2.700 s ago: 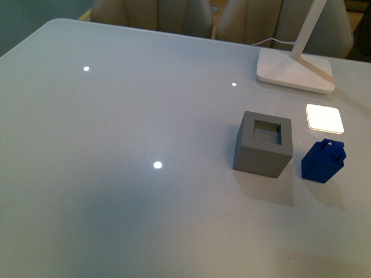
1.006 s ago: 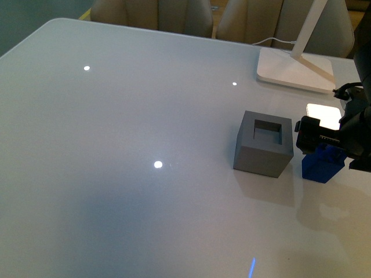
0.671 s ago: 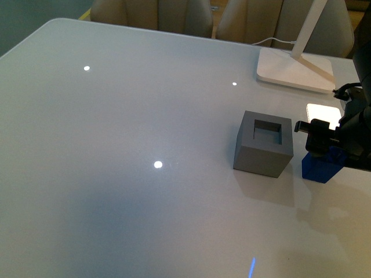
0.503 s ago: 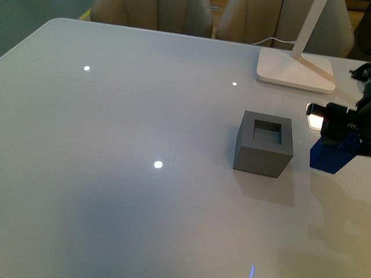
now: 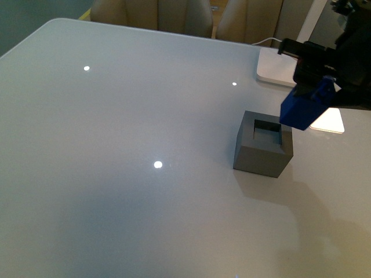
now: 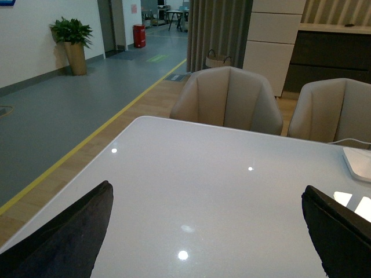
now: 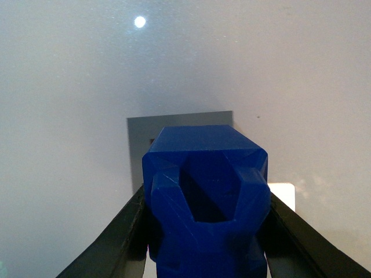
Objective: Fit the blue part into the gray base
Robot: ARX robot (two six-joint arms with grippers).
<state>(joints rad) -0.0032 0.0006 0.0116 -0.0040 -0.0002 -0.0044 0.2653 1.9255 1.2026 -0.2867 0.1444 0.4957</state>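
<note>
Left end effector point(image 6: 207, 200): its dark fingers point(image 6: 69, 231) are standing wide apart, gripping nothing, above the white bench point(image 5: 116, 174). The gray base point(image 5: 262, 152) is sitting on the bench right of centre, with its square recess facing up. The blue part point(image 5: 305, 107) is hanging tilted in the air, clear of the bench, over the base's right edge and outside the recess. The right end effector point(image 5: 317, 75) is clamping the blue part from both sides. A white lamp foot point(image 5: 272, 69) is lying beyond the base.

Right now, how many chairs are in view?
2, side by side behind the table's far edge: left chair, right chair. Others may be hidden.
</note>
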